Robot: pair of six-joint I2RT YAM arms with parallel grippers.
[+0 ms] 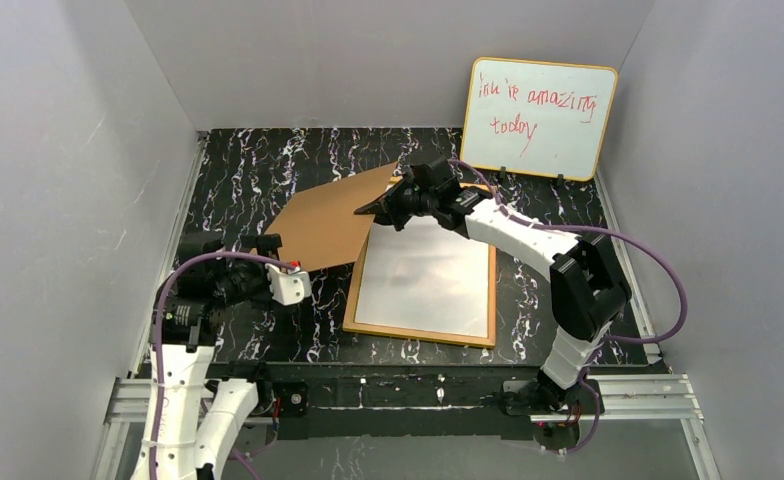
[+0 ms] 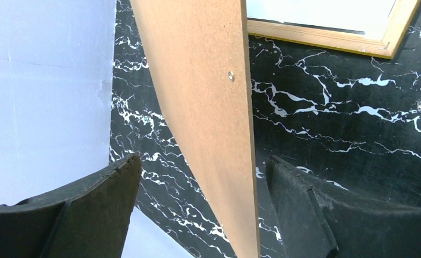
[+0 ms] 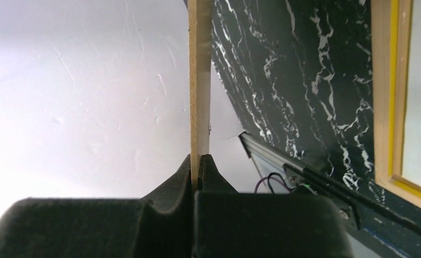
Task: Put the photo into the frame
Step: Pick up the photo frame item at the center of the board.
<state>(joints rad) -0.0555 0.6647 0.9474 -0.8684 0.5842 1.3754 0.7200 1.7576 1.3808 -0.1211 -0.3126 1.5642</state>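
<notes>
The frame (image 1: 352,297) lies flat on the table right of centre, orange-wood rim up, and it also shows as a yellow-edged rim (image 2: 316,36) (image 3: 391,97). A pale grey-white sheet fills it; I cannot tell if that is the photo's back. My right gripper (image 1: 378,207) (image 3: 198,158) is shut on the edge of a brown backing board (image 1: 330,225) (image 3: 200,80), holding it tilted above the frame's far-left corner. My left gripper (image 1: 234,244) (image 2: 203,157) is open at the board's near-left end. The board (image 2: 203,80) passes between its fingers without touching either.
A yellow-edged whiteboard (image 1: 538,118) with red writing leans on the back wall at the right. Grey walls (image 1: 78,200) close in both sides of the black marbled table (image 1: 268,170). A metal rail (image 1: 398,392) runs along the near edge.
</notes>
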